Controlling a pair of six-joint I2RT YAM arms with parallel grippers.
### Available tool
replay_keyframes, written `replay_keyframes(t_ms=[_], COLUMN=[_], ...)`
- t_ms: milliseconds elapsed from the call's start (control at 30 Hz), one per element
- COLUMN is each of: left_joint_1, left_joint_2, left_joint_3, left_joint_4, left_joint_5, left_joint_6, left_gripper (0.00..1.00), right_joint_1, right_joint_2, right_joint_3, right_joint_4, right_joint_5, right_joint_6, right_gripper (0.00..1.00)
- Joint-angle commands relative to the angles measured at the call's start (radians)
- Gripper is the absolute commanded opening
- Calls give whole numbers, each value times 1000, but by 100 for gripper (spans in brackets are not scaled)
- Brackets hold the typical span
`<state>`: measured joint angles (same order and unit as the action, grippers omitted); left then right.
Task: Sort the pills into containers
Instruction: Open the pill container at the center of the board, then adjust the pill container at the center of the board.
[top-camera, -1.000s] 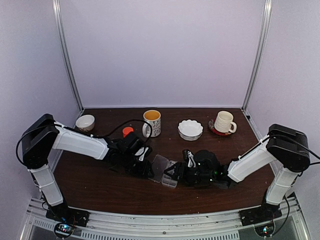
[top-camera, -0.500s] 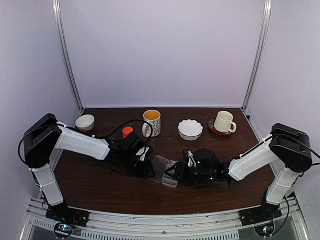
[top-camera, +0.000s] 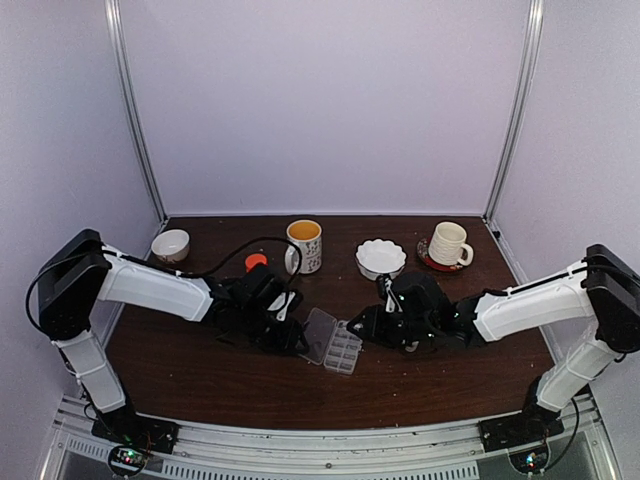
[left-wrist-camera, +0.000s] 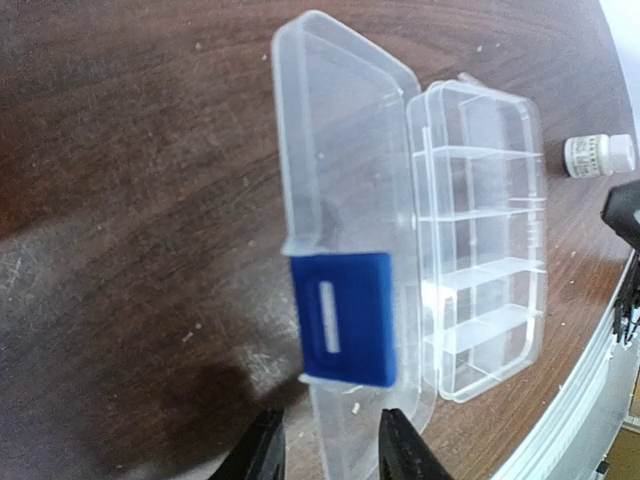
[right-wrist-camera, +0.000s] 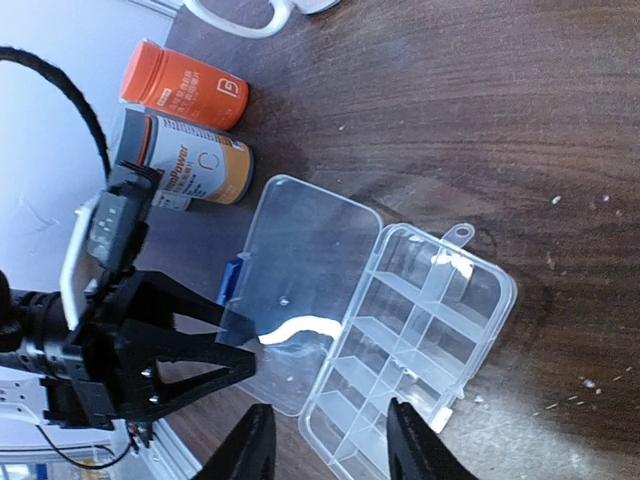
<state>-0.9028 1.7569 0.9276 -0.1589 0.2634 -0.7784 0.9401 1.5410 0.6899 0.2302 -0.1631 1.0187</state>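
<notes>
The clear organizer box (top-camera: 343, 352) lies open in mid-table, its containers (left-wrist-camera: 480, 230) looking empty. Its lid (left-wrist-camera: 340, 150) with a blue clasp (left-wrist-camera: 345, 318) is folded out to the left. My left gripper (left-wrist-camera: 333, 455) is open, its fingertips (left-wrist-camera: 405, 450) set apart over the lid's near end; whether they touch it I cannot tell. It shows in the top view (top-camera: 297, 338) at the lid's left edge. My right gripper (right-wrist-camera: 330, 445) hangs open above the box (right-wrist-camera: 420, 340) with nothing between its fingers, just right of it (top-camera: 358, 330). The pills are out of view.
An orange bottle (right-wrist-camera: 185, 88) and a grey-capped bottle (right-wrist-camera: 190, 165) lie beyond the lid. A small white bottle (left-wrist-camera: 598, 155) stands near the box. At the back are a small bowl (top-camera: 170, 244), a yellow mug (top-camera: 304, 245), a white bowl (top-camera: 381, 258) and a cup on a saucer (top-camera: 448, 245).
My right gripper has risen and moved toward the back of the table and slightly right, with its jaws narrower than before. The left gripper has stayed at the lid.
</notes>
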Motion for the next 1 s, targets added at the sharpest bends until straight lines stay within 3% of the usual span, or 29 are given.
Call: replay_keyframes(t_ms=[0, 233, 967], left_joint_1=[-8, -11, -13], left_joint_2=[-66, -59, -75], left_joint_3=[-7, 5, 1], left_joint_4=[12, 2, -29], left_joint_5=[-33, -32, -79], left_joint_6=[-12, -9, 5], left_gripper=[37, 37, 36], right_joint_1=[-9, -10, 4], right_joint_2=[15, 52, 155], right_joint_3=[48, 48, 87], right_joint_4=[-169, -181, -172], right_joint_5=[64, 77, 38], right_joint_6=[-68, -56, -60], right_gripper=[33, 19, 21])
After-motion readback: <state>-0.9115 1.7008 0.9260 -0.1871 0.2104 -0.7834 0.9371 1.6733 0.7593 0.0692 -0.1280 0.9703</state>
